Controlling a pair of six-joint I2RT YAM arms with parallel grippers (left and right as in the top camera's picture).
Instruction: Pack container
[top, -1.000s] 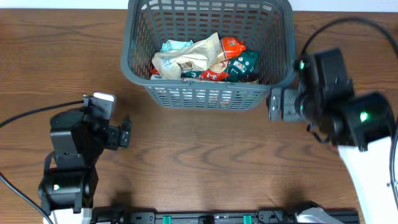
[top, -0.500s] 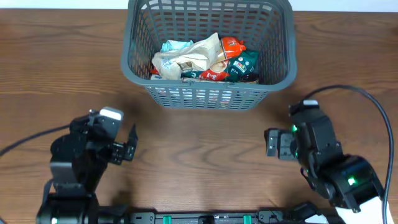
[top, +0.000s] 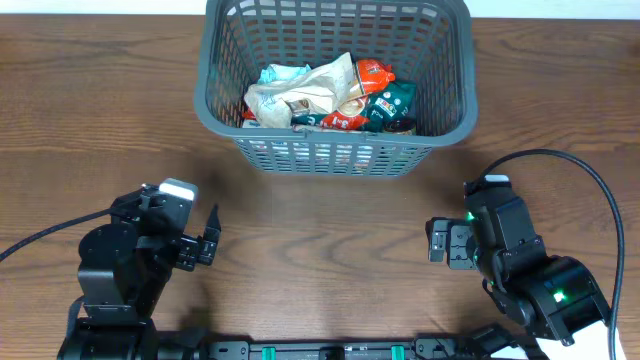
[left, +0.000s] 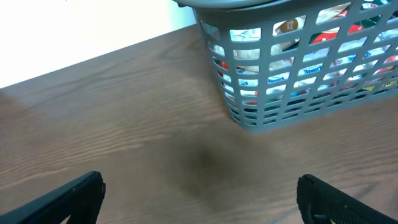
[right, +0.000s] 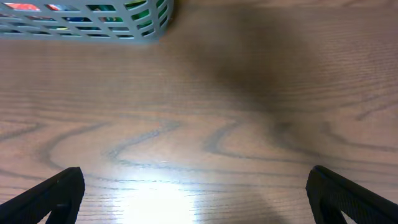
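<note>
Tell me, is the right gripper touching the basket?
Apart. The overhead view shows a wide strip of bare table between the right gripper and the basket; the gripper sits open, well short of the basket's front wall.

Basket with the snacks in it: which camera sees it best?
The overhead view. It shows nearly the whole basket, with the snack packets piled inside. The left wrist view catches only one corner and side, packets peeking through the slots. The right wrist view shows just a sliver of its lower edge.
</note>
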